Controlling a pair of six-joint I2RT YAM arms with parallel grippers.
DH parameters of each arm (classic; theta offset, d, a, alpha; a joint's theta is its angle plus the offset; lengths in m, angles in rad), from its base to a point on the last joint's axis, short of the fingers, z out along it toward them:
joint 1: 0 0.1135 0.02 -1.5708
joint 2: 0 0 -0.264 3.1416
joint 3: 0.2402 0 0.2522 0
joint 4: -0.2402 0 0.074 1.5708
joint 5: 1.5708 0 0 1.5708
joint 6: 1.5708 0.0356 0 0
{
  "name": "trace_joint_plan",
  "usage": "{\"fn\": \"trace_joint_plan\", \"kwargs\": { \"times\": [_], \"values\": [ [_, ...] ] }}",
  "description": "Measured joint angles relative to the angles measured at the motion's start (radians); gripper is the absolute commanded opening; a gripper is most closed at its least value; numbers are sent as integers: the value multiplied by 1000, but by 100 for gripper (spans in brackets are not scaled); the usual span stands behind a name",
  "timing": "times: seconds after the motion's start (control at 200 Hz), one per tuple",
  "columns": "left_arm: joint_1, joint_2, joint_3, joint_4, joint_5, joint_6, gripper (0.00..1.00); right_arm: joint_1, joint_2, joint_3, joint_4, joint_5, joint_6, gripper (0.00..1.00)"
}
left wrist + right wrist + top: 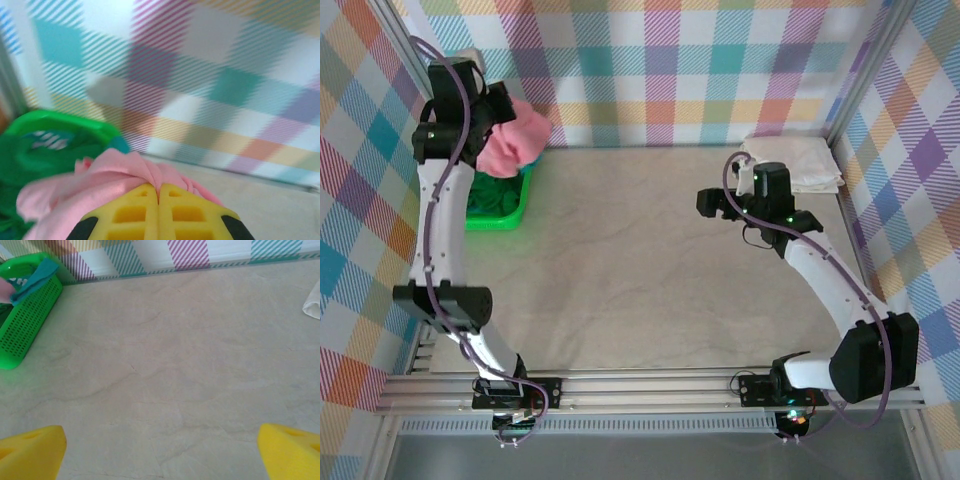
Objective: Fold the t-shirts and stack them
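My left gripper (505, 115) is shut on a bunched salmon-pink t-shirt (517, 140), held up above the far end of the bright green bin (505, 218). In the left wrist view the pink cloth (110, 175) is pinched between the closed yellow fingers (130, 215). Dark green cloth (492, 195) lies in the bin, and a teal shirt (35, 275) hangs over its rim. A folded cream-white t-shirt (800, 165) rests at the back right. My right gripper (715, 203) hovers open over bare table, nothing between its fingers (30, 450).
The plaid back wall (200, 65) stands close behind the bin and the left gripper. The bin's perforated side (25, 325) faces the middle of the beige table (660, 270). A corner of the white shirt (312, 302) shows at the right.
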Motion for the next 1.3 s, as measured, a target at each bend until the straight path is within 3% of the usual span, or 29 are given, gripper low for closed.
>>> {"fn": "trace_joint_plan", "kwargs": {
  "times": [0.235, 0.33, 0.375, 0.47, 0.57, 0.765, 0.975, 1.235, 1.3],
  "values": [
    [-213, -77, -19, 11, 115, -48, 0, 1, -11, 13, 10, 93, 73, 99],
    [-284, -65, -85, 24, 148, -61, 66, 1, -39, 13, 9, 136, 100, 100],
    [-308, -47, -123, 40, 169, -70, 80, 1, -52, 14, 5, 154, 108, 100],
    [-336, 14, -180, 41, 190, -83, 79, 1, -66, 15, -13, 188, 124, 100],
    [-328, 26, -329, 68, 137, -87, 75, 1, -67, 15, -46, 199, 130, 99],
    [-306, -166, -824, 170, 79, -119, 66, 2, -59, -9, -66, 103, 124, 93],
    [-343, -255, -1173, 307, 136, -210, 62, 31, 105, -10, -158, 38, 124, 89],
    [-377, -103, -1255, 469, 171, -264, 59, 25, 183, -109, -192, 18, 210, 88],
    [-377, -60, -1255, 515, 171, -266, 51, 24, 195, -129, -177, 4, 237, 87]
  ]
}}
